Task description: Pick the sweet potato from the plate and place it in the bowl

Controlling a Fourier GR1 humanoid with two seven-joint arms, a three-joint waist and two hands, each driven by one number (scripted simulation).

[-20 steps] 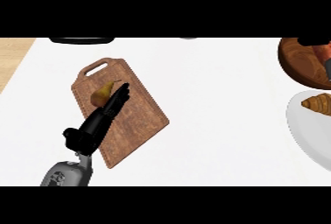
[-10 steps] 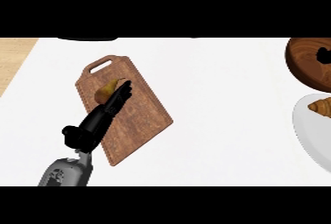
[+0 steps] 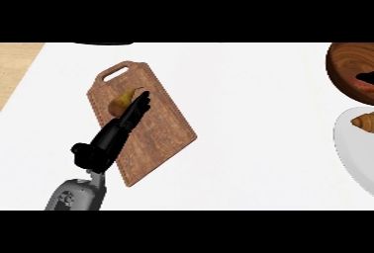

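the white plate (image 3: 349,148) is cut off by the right edge at about 3 to 4 o'clock, so only its left part shows. on it, at the very edge, lies a brown-orange piece (image 3: 364,120), also cut off; it is a croissant. the wooden bowl (image 3: 349,64) at 2 o'clock is cut by the right edge too. inside it there are the black fingertips of the right hand and a reddish patch near the edge, the sweet potato. at the top edge, around 11 o'clock, a dark thing (image 3: 108,43) shows only as a thin strip.

at 9 to 10 o'clock a wooden cutting board (image 3: 157,133) with a handle hole lies tilted on the white counter (image 3: 248,138). a yellow-brown fruit, shaped like a pear (image 3: 121,101), lies on the upper part of the board. the left hand (image 3: 120,127) comes in from 7 o'clock over the board; its fingers are straight and together, and the fingertips (image 3: 142,99) touch the right side of the pear and hide a little of it. the fingers are not curled around it. the grey forearm (image 3: 76,193) is cut off at the lower edge. the right hand shows only its fingertips, in the wooden bowl.
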